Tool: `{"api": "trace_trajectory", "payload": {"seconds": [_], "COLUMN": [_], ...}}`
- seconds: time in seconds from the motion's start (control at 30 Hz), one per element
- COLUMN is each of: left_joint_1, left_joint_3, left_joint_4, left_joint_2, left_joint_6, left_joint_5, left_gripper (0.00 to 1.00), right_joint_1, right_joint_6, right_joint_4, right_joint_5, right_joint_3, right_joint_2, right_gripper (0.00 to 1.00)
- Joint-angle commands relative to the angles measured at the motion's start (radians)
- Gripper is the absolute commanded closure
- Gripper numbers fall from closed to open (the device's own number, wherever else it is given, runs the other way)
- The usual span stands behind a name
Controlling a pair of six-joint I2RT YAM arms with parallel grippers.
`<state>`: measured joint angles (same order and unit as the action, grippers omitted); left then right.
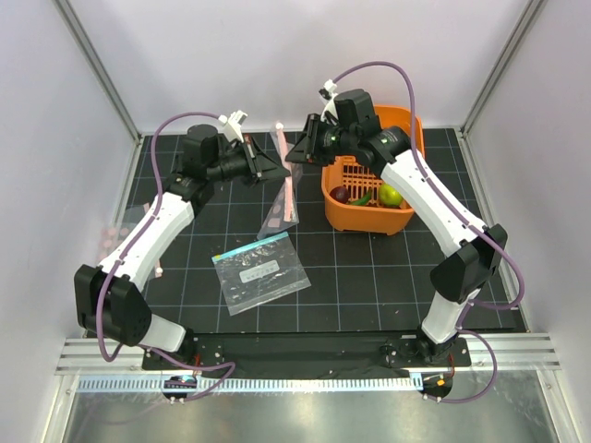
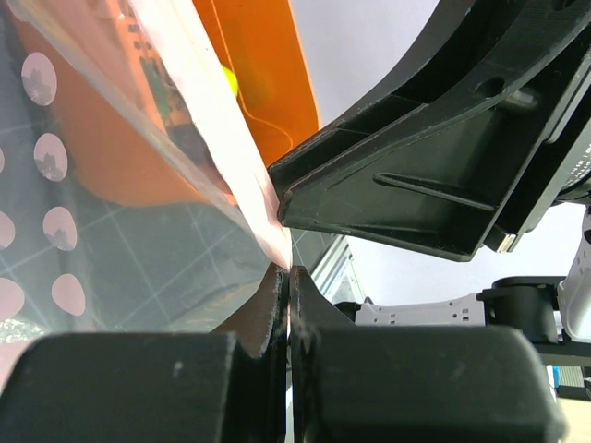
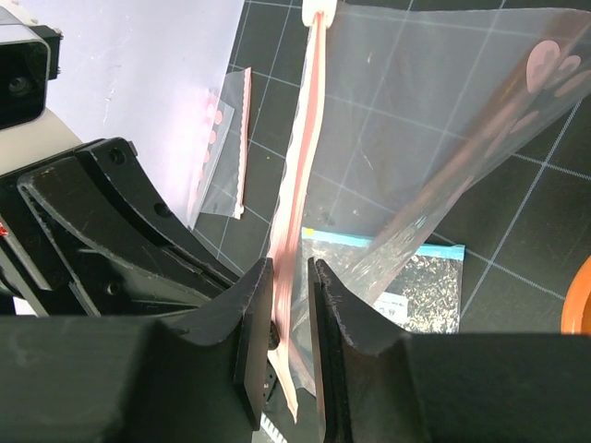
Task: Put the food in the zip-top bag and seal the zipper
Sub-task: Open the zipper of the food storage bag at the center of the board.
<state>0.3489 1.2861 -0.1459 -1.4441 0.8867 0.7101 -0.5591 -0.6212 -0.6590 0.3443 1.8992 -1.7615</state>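
Observation:
The clear zip-top bag (image 1: 280, 208) hangs between my two grippers above the mat, its pink zipper (image 1: 292, 194) running down its edge. My left gripper (image 1: 274, 169) is shut on the pink strip partway along its length, seen in the left wrist view (image 2: 288, 269). My right gripper (image 1: 297, 150) sits close opposite it. In the right wrist view its jaws (image 3: 289, 268) stand slightly apart with the zipper (image 3: 309, 138) passing between them. The maroon piece (image 1: 341, 194), green chili (image 1: 362, 198) and green round fruit (image 1: 391, 196) lie in the orange basket. I cannot make out the yellow pepper.
The orange basket (image 1: 369, 220) stands right of the grippers. A clear bag with a teal strip and white label (image 1: 260, 270) lies flat on the mat in front. Another small pink-dotted bag (image 3: 222, 138) lies by the left wall. White walls enclose the mat.

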Motion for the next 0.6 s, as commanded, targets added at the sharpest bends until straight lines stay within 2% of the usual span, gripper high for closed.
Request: {"api": "trace_trajectory", "payload": {"seconds": [0.0, 0.07, 0.17, 0.33, 0.43, 0.57], "left_joint_1": [0.004, 0.002, 0.004, 0.002, 0.004, 0.004], "left_joint_3": [0.002, 0.004, 0.002, 0.002, 0.002, -0.001], "left_joint_4": [0.063, 0.063, 0.065, 0.066, 0.068, 0.066], "left_joint_2": [0.031, 0.028, 0.024, 0.027, 0.028, 0.027], "left_joint_6": [-0.011, -0.009, -0.008, -0.011, -0.014, -0.012], "left_joint_5": [0.002, 0.002, 0.005, 0.018, 0.020, 0.019], "left_gripper": [1.00, 1.00, 1.00, 1.00, 1.00, 1.00], "right_joint_1": [-0.002, -0.002, -0.002, -0.002, -0.002, -0.002], "right_joint_6": [0.008, 0.012, 0.009, -0.038, -0.078, -0.081], "right_joint_4": [0.016, 0.019, 0.031, 0.068, 0.137, 0.139], "right_joint_5": [-0.007, -0.013, -0.004, 0.056, 0.116, 0.127], "right_joint_3": [-0.011, -0.012, -0.006, -0.011, -0.026, -0.014], "right_joint_2": [0.031, 0.039, 0.042, 0.033, 0.031, 0.020], "right_gripper": [0.71, 0.71, 0.66, 0.53, 0.51, 0.54]}}
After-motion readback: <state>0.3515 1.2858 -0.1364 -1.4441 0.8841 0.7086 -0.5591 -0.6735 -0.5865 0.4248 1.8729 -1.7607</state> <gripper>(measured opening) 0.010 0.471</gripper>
